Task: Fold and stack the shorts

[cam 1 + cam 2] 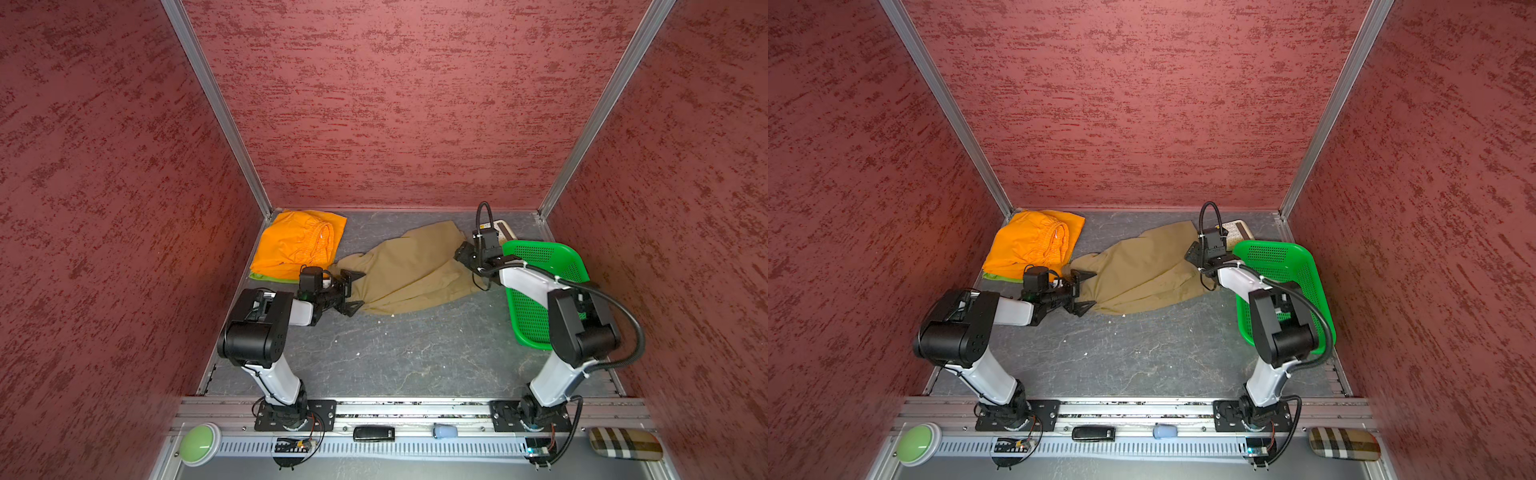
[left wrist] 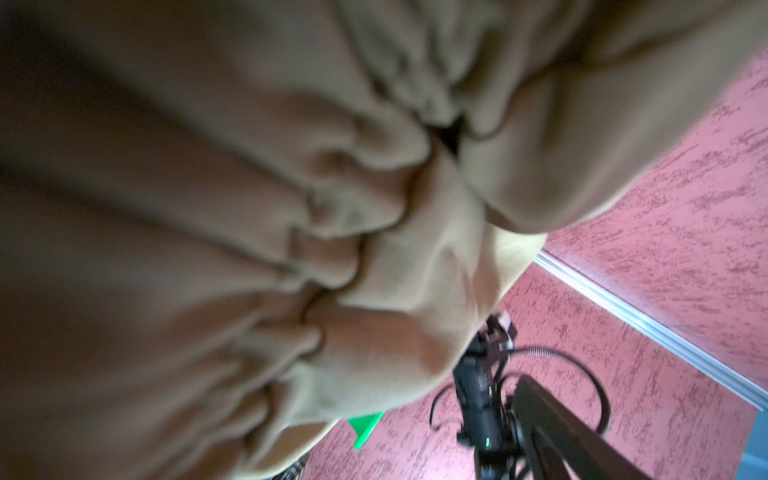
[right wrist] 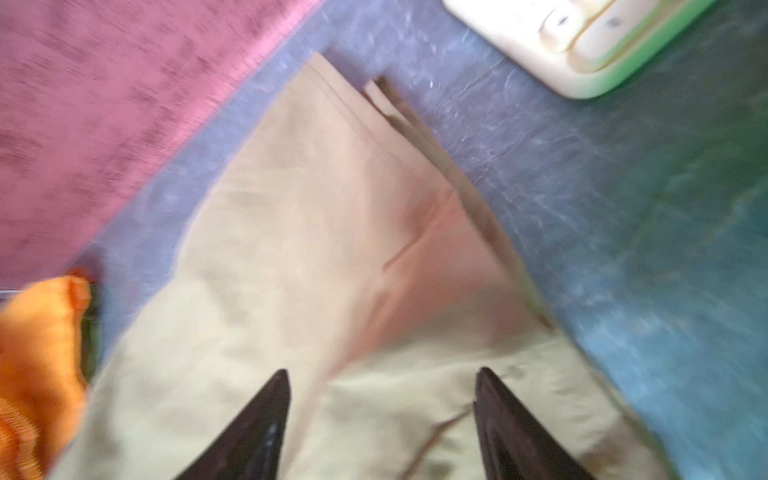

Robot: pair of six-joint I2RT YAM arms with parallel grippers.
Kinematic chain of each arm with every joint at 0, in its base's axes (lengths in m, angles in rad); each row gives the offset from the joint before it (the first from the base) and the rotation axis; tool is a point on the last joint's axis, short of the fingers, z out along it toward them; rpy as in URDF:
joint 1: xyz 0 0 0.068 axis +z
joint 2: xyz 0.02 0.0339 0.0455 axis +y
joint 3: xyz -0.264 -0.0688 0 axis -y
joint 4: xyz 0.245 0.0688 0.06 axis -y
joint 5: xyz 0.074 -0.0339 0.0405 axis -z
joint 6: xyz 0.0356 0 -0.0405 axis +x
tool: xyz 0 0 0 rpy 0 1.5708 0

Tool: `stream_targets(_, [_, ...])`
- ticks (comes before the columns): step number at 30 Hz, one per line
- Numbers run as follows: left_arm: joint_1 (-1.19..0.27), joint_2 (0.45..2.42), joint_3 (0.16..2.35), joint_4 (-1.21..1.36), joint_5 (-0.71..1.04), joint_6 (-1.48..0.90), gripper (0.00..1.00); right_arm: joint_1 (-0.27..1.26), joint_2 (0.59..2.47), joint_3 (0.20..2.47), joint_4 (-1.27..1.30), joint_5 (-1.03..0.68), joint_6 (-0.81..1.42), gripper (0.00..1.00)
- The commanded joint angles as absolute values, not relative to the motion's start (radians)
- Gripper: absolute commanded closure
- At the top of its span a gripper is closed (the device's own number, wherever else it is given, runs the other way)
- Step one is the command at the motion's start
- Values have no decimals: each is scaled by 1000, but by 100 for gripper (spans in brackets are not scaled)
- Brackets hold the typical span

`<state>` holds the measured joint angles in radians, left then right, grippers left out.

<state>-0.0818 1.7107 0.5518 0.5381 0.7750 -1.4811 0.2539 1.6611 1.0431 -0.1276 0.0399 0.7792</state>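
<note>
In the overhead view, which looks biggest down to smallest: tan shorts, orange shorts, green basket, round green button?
1. tan shorts
2-3. orange shorts and green basket: about alike, basket partly hidden by the right arm, so unranked
4. green button

Even light, blurry wrist views

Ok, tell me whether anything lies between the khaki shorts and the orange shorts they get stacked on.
Nothing visible does: the khaki shorts nearly touch the orange shorts at one end. The open left gripper sits at that khaki end, beside them.
</note>
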Motion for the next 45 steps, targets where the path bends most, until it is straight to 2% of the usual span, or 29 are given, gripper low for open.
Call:
stream_targets(1, [-89,1735,593,506,733,-1505,1,251,1616,970,-77,-17,874,19])
stream_targets(5, [-88,1736,621,494,732,-1504,1,265,1625,901,7,-75,977,14])
stream_targets(10, [-84,1736,614,498,725,-1500,1,299,1631,829,64,-73,1046,13])
stream_targets(15, [-82,1753,599,528,724,-1512,1,314,1657,774,139,-59,1116,20])
stream_targets(25, [-62,1740,581,531,735,-1507,1,297,1688,892,56,78,1019,44])
stream_targets(27, [-57,1740,576,532,738,-1506,1,289,1697,914,44,91,997,60])
stream_targets(29, [-51,1740,570,537,739,-1506,1,283,1702,932,26,102,974,82])
stream_targets(31, [-47,1742,565,544,740,-1508,0,284,1683,944,4,117,943,93])
stream_targets(33, [-44,1744,561,546,742,-1507,1,285,1639,945,-20,117,914,100])
stream_targets(40, [-28,1762,567,557,751,-1505,1,396,1373,835,-192,236,841,100])
stream_targets(45, [-7,1780,572,559,763,-1499,1,421,1352,633,-144,221,917,100])
